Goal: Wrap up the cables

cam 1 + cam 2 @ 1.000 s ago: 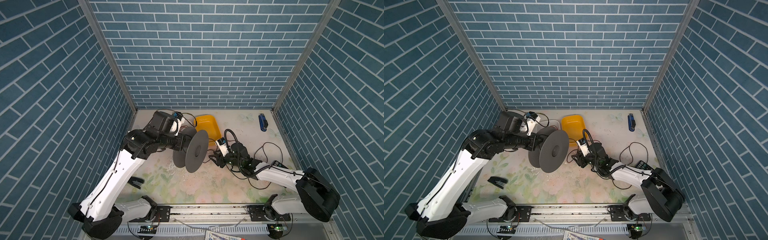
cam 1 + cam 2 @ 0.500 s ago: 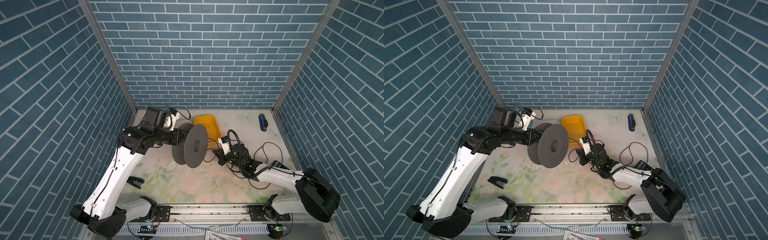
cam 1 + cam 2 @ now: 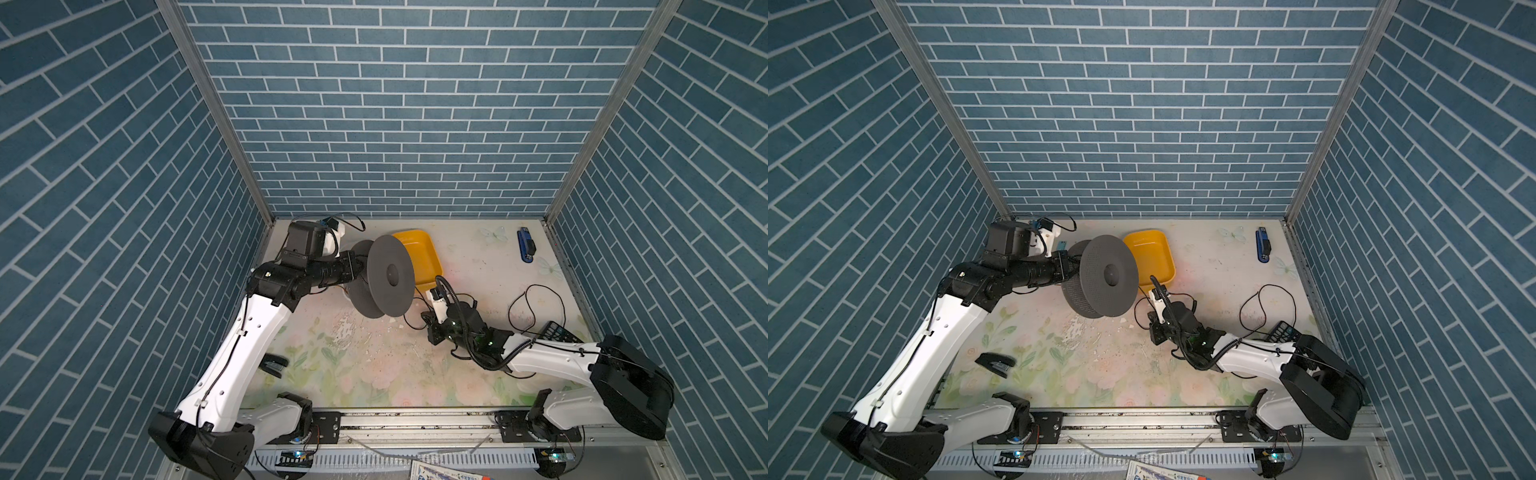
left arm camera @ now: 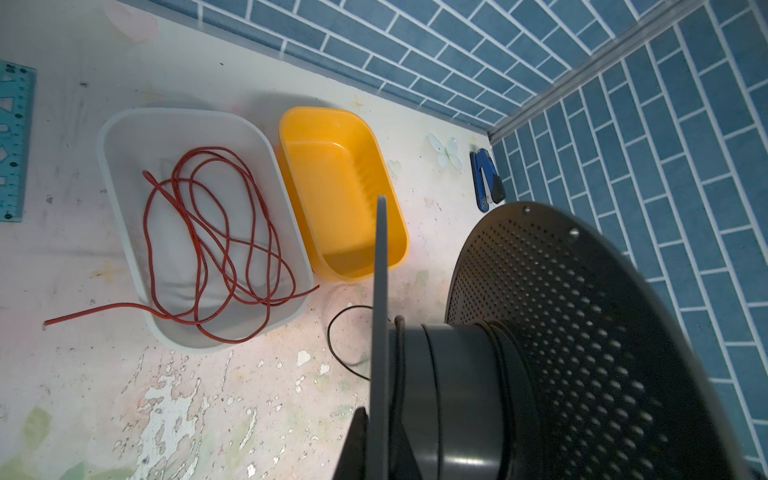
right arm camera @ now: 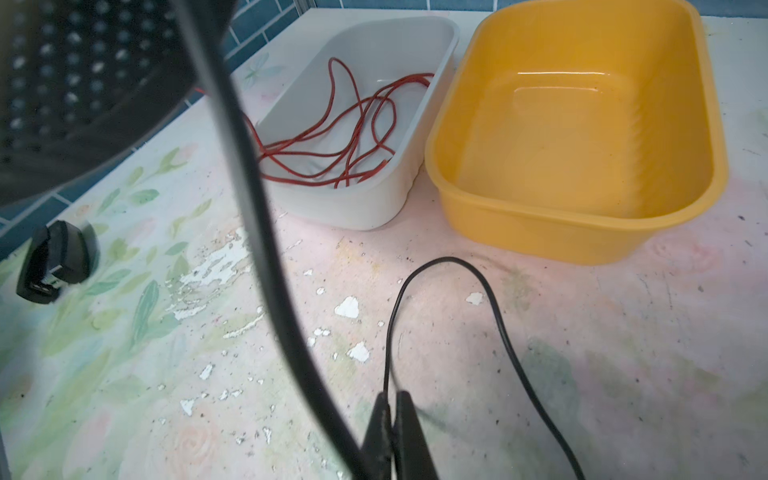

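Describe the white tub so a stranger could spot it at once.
At the table's far edge two tubs stand side by side. The white tub is beside the yellow tub, away from the blue stapler. It alone holds tangled red wire; the yellow one is empty.

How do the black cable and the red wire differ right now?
The black cable loops on the table; the red wire lies heaped mostly in the white tub. The black cable is pinched in the shut right gripper; the red wire is untouched. Both are thin and slack.
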Robot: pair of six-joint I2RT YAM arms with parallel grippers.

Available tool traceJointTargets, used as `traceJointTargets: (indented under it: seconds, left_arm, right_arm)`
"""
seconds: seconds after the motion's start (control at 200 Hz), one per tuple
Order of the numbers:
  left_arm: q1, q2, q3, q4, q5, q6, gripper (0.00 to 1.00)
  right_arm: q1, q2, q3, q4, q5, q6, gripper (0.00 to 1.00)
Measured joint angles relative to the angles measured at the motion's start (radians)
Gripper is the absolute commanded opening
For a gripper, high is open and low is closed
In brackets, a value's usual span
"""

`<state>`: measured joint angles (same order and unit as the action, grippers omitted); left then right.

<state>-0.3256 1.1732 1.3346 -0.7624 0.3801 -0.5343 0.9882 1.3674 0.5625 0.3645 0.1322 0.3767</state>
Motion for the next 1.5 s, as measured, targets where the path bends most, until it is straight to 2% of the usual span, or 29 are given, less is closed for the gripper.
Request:
traceJointTargets:
  seconds: [0.37,0.58,0.93,1.09,1.22,1.35,1.5]
  left_arm:
    - [0.0,-0.083,-0.161,0.147,-0.18,-0.114,0.0]
    - [-0.015,-0.133,-0.219,0.179,-0.283,-0.154,0.0]
    - [-0.184,-0.119,-0.22,0.175,-0.58,-0.127,0.0]
    - [-0.233,-0.07,-0.186,0.146,-0.666,-0.104,0.0]
    - [-0.281,-0.017,-0.116,0.1,-0.724,-0.087,0.0]
    - [-0.315,0.014,-0.071,0.063,-0.758,-0.078,0.0]
    - [-0.324,0.043,-0.039,0.011,-0.758,-0.064,0.0]
  right_arm:
    - [0.217,0.006,0.154,-0.156,0.228,-0.071,0.0]
    - [0.306,0.068,0.26,-0.222,0.34,-0.126,0.0]
    - [0.439,0.166,0.47,-0.378,0.585,-0.231,0.0]
    - [0.466,0.215,0.536,-0.459,0.747,-0.254,0.0]
    - [0.473,0.23,0.537,-0.46,0.86,-0.293,0.0]
    - [0.475,0.208,0.515,-0.386,0.887,-0.375,0.05]
    - [0.477,0.137,0.442,-0.272,0.84,-0.484,0.14]
